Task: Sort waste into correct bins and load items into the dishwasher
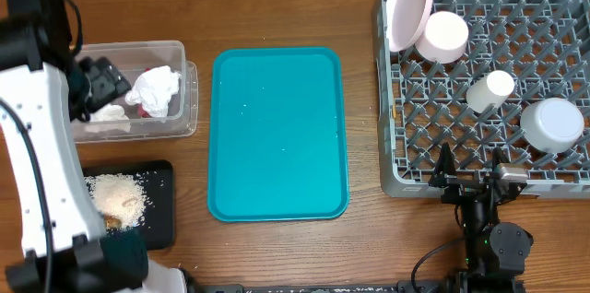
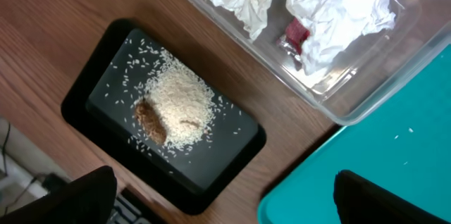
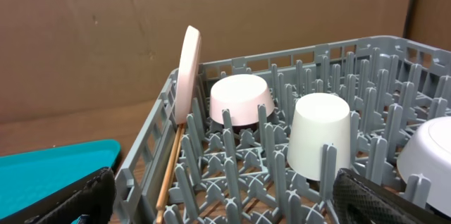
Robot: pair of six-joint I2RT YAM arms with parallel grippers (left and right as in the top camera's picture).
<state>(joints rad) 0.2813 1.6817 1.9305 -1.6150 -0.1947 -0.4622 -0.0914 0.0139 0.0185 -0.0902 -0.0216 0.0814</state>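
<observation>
White tissues (image 2: 338, 16) and a red wrapper (image 2: 296, 34) lie in the clear tub (image 2: 366, 111). Rice (image 2: 180, 101) and a brown scrap (image 2: 149, 120) sit on the black tray (image 2: 232, 160). My left gripper (image 2: 225, 203) hangs open high above them, holding nothing. The grey rack (image 1: 392, 99) holds the upright plate (image 1: 408, 5), pink bowl (image 1: 443, 37), cup (image 1: 490, 90) and white bowl (image 1: 551, 124), all three upside down. Chopsticks (image 3: 171, 164) lie along its left wall. My right gripper (image 1: 470, 159) is open and empty at the rack's near edge.
The teal tray (image 1: 277, 132) lies bare in the middle of the wooden table, between the bins and the rack. My white left arm (image 1: 37, 146) covers the table's left edge. Cables (image 1: 433, 261) trail by the right arm's base.
</observation>
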